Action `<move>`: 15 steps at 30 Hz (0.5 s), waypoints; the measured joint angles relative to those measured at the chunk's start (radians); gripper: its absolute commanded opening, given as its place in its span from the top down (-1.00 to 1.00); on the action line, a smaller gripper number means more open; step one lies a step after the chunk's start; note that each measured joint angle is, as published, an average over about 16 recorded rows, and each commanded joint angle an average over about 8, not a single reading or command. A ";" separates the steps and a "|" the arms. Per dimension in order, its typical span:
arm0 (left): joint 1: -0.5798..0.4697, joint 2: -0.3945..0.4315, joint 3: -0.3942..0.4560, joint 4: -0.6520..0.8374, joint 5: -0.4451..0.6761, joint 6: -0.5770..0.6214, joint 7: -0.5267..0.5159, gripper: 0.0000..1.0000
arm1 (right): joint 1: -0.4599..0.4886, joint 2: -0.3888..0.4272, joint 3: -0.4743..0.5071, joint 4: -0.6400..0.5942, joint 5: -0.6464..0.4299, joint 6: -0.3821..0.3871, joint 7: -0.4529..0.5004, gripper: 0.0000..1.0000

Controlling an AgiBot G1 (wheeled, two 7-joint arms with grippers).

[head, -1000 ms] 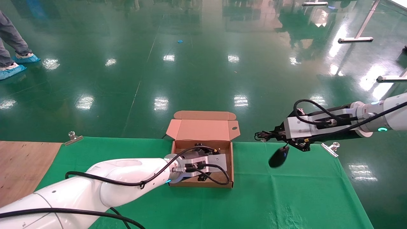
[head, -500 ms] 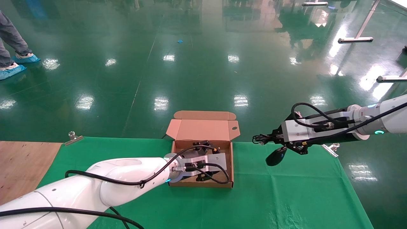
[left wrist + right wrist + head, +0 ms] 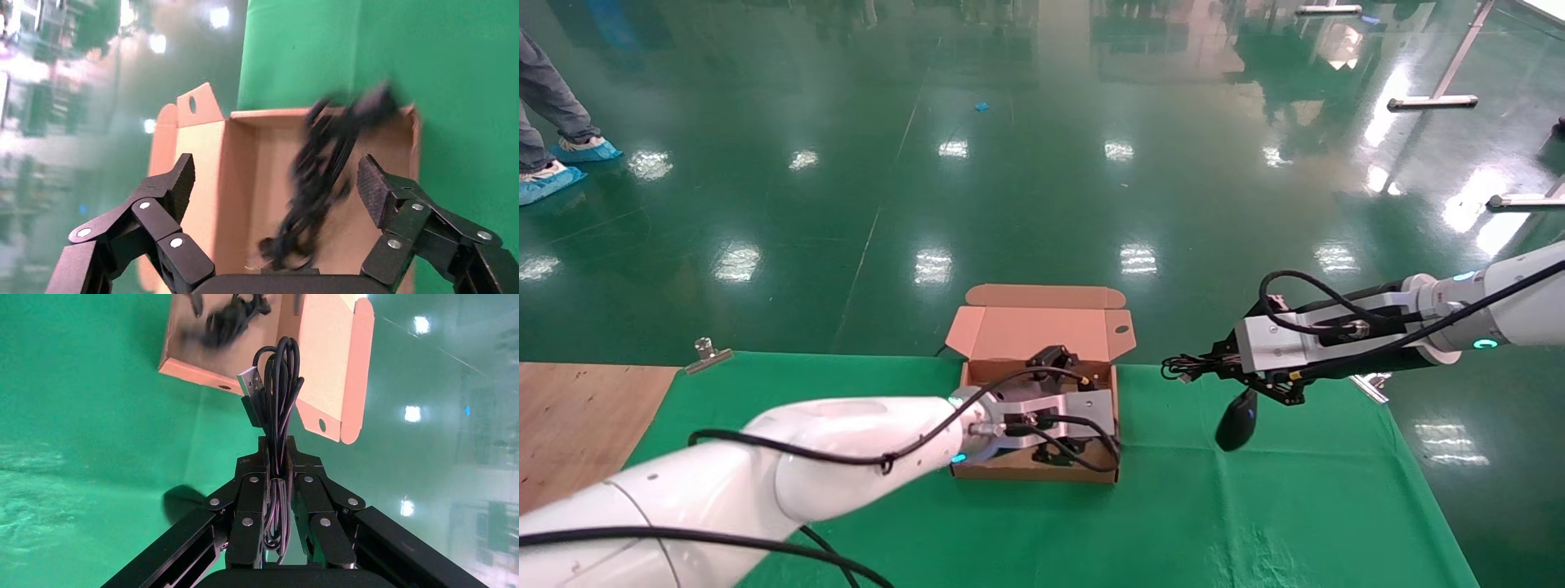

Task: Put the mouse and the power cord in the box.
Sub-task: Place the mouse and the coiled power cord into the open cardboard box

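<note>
— Green cloth (image 3: pixel 1303 506) covers the table, shiny green floor (image 3: pixel 1042 163) beyond it. Where's the mouse?

— The mouse (image 3: pixel 1237 420) dangles in the air over the cloth, to the right of the box (image 3: pixel 1009 469), well apart from it. It hangs by its thin cable (image 3: pixel 276 386), and the right gripper (image 3: pixel 1218 367) is pinched tight on the bundled loops of that cable; in the right wrist view the loops and the USB plug (image 3: pixel 249 383) stick out past the closed fingers (image 3: pixel 309 490).

— Any change from a second ago?

— The right arm has slid a little leftward, toward the box, and the mouse now hangs more upright, a bit lower than half a second back.

— And the power cord?

— The power cord (image 3: pixel 318 177) is inside the box, a dark tangle against the cardboard bottom, blurred in the left wrist view. Its chunky end (image 3: pixel 1052 357) pokes up near the right wall, away from the open lid (image 3: pixel 1042 331).

— The left gripper?

— The left gripper (image 3: pixel 275 184) hangs over the box with its fingers (image 3: pixel 174 184) spread wide, nothing between them. Earlier it sat lower over the cord; it has since lifted slightly, and its far finger shows higher against the back wall than before.

— Anything else around?

— A metal clip (image 3: pixel 708 353) at the cloth's far left corner, another (image 3: pixel 1369 385) under the right arm, and bare wood (image 3: pixel 576 425) on the left.
</note>
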 measured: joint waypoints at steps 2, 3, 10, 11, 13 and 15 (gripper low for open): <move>-0.008 0.000 0.004 0.002 -0.001 0.013 0.031 -1.00 | 0.000 -0.001 0.000 0.002 0.000 -0.002 0.003 1.00; -0.012 -0.001 0.007 0.004 0.000 0.020 0.048 -1.00 | 0.000 -0.002 0.000 0.004 0.000 -0.003 0.004 1.00; -0.046 -0.002 0.028 0.034 0.020 0.060 0.161 -1.00 | 0.005 -0.014 0.001 0.020 0.004 -0.007 0.019 1.00; -0.050 -0.003 0.030 0.039 0.022 0.064 0.173 -1.00 | 0.006 -0.017 0.002 0.023 0.004 -0.007 0.021 1.00; -0.059 -0.005 0.032 0.046 0.026 0.069 0.192 -1.00 | 0.009 -0.026 0.003 0.029 0.006 -0.006 0.027 1.00; -0.070 -0.008 0.033 0.052 0.028 0.075 0.209 -1.00 | 0.013 -0.039 0.004 0.036 0.008 -0.002 0.035 1.00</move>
